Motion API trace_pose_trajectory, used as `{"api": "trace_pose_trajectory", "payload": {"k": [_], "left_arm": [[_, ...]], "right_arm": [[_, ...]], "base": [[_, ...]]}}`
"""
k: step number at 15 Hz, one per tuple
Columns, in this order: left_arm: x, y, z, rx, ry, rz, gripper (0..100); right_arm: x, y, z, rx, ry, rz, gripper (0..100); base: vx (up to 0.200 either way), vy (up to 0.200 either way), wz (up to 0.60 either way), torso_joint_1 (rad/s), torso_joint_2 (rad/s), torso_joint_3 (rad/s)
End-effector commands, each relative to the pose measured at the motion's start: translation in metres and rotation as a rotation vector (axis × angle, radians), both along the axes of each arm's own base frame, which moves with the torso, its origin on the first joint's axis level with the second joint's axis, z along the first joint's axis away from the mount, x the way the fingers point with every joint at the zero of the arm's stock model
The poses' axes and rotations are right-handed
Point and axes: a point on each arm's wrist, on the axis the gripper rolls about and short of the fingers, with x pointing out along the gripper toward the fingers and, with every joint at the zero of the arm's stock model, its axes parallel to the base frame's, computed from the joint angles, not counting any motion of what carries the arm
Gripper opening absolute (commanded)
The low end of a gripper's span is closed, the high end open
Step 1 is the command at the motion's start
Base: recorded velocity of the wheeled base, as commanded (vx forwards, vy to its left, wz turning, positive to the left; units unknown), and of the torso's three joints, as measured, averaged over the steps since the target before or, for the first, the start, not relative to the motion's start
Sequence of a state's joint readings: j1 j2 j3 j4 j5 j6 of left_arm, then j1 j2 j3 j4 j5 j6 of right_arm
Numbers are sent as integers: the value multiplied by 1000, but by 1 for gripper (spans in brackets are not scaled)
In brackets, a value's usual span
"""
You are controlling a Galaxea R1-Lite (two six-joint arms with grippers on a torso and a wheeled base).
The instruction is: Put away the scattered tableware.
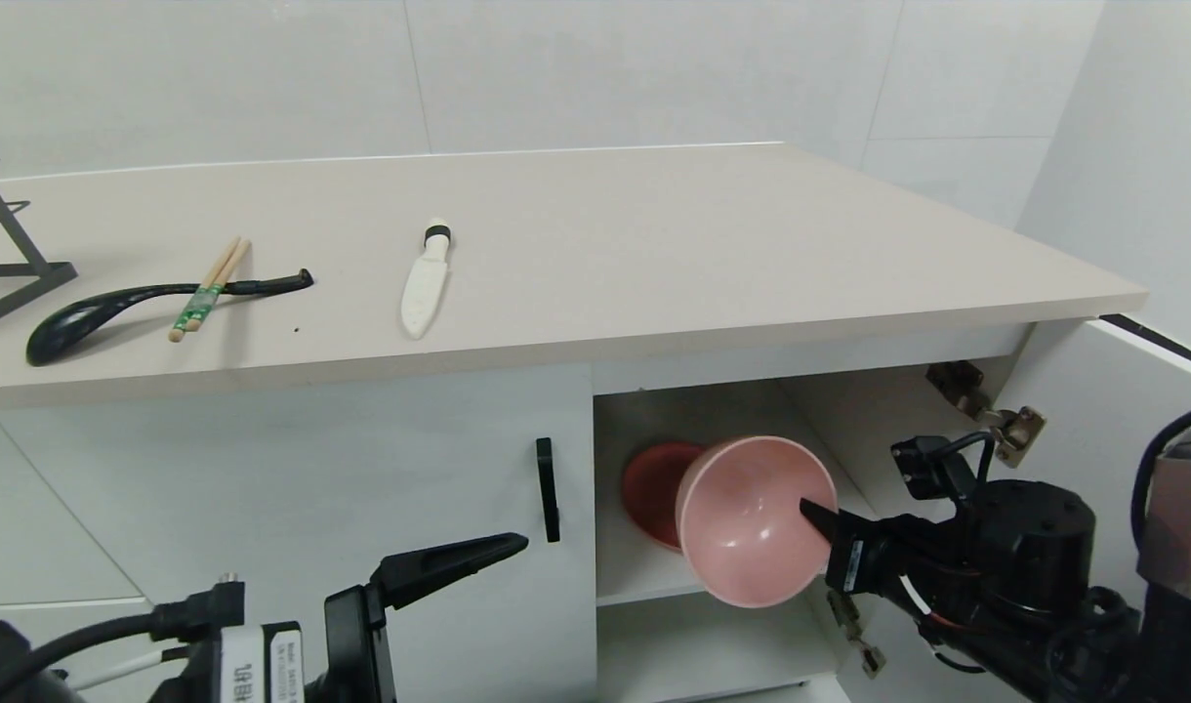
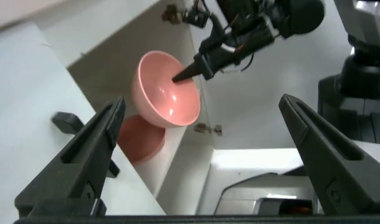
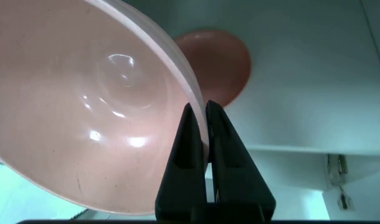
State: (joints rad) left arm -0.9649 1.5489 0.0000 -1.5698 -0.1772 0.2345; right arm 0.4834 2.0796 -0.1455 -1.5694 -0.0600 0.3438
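the right gripper (image 1: 818, 518) is clamped on the rim of a smooth, glossy pink bowl (image 1: 752, 522), one slim black finger inside the bowl and the other outside, the thin wall pinched between them (image 3: 198, 113). the bowl is round and deep and is held tipped on its side, its opening turned toward the gripper, in front of the open cabinet compartment under the counter and just above the white shelf (image 1: 644, 578). behind it, farther in on that shelf, sits a darker red bowl (image 1: 652, 488), matte and round, partly hidden by the pink one; whether the two touch cannot be told. the cabinet door (image 1: 1123, 410) on the right stands swung open, with a metal hinge (image 1: 996, 415) at its inner edge, while the neighbouring white door is closed and carries a short black bar handle (image 1: 548, 488). the left gripper (image 2: 201, 101) hangs low in front of the closed door, its wedge-shaped black fingers spread wide with nothing between them. on the flat, matte beige countertop (image 1: 703, 244) lie a glossy black ladle (image 1: 117, 303) with a curved handle, a pair of pale wooden chopsticks (image 1: 208, 288) crossing over that handle, and, well apart to the right, a cream-coloured knife (image 1: 425, 285) in a sheath with a black band at the grip. a black wire rack (image 1: 10, 259) stands at the counter's left edge.
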Motion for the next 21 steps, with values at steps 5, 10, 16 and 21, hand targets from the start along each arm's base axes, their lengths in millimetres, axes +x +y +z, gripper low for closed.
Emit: {"api": "trace_pose_trajectory", "payload": {"k": [5, 10, 16, 21], "left_arm": [[2, 17, 16, -74, -63, 73, 100], [-15, 48, 32, -120, -84, 121, 100], [-21, 80, 35, -152, -54, 284, 100], [-36, 100, 42, -194, -134, 302, 100]], "right_arm": [[36, 9, -27, -15, 6, 3, 0], [51, 16, -51, -37, 30, 7, 0], [71, 23, -49, -23, -39, 3, 0], [80, 18, -61, -29, -25, -19, 0]], "base": [[0, 0, 0, 0, 0, 0], [0, 0, 0, 0, 0, 0], [0, 0, 0, 0, 0, 0], [0, 0, 0, 0, 0, 0]]}}
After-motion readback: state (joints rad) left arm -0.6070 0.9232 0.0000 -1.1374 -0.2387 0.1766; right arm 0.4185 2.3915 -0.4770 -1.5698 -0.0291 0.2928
